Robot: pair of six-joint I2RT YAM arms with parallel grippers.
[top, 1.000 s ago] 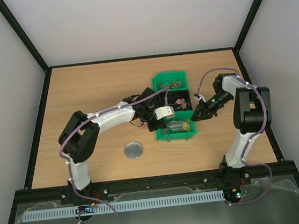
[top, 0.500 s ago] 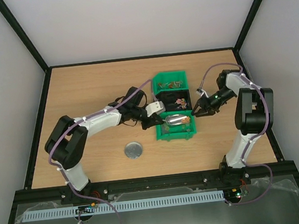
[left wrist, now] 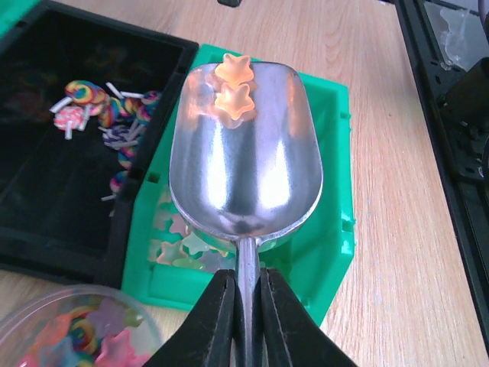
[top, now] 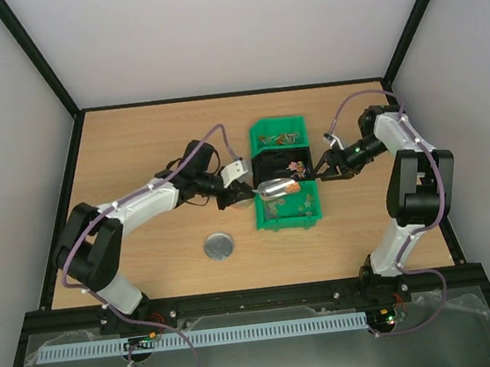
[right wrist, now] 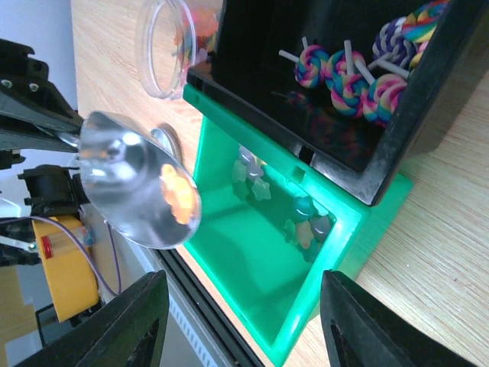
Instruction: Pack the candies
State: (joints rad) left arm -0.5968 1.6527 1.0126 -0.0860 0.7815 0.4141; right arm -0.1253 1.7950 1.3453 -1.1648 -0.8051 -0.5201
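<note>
Silver lid (top: 218, 246): round, flat, dull metal, lying on the pale wood-grain tabletop (top: 134, 143), well apart from the bins.
Clear jar (left wrist: 69, 294): round, see-through plastic, open-topped, just beside the bins on the left. It holds translucent stars and swirled sweets.
Left claw (left wrist: 244, 290): black fingers pressed together on the thin handle of the scoop.
Scoop (left wrist: 244, 153): polished metal, a rounded trough with a mirror sheen, held roughly level above the near green bin.
Candies (left wrist: 235, 98): two orange, glossy, star-shaped pieces sit at the scoop's front lip. More pale stars in green, white and pink lie loose on the floor of the near bin.
Near green bin (left wrist: 328, 229): smooth, hard plastic, rectangular and open-fronted, touching the black bin.
Black bin (right wrist: 397, 160): glossy, box-shaped plastic in the middle of the row.
Lollipops (right wrist: 344, 76): tiny rainbow spirals on white sticks, heaped inside the black bin.
Right claw (right wrist: 241, 321): fingers spread wide, pinching nothing, hanging at the right side of the bins.
Far green bin (top: 279, 133): same plastic, holding small brownish pieces too small to make out.
</note>
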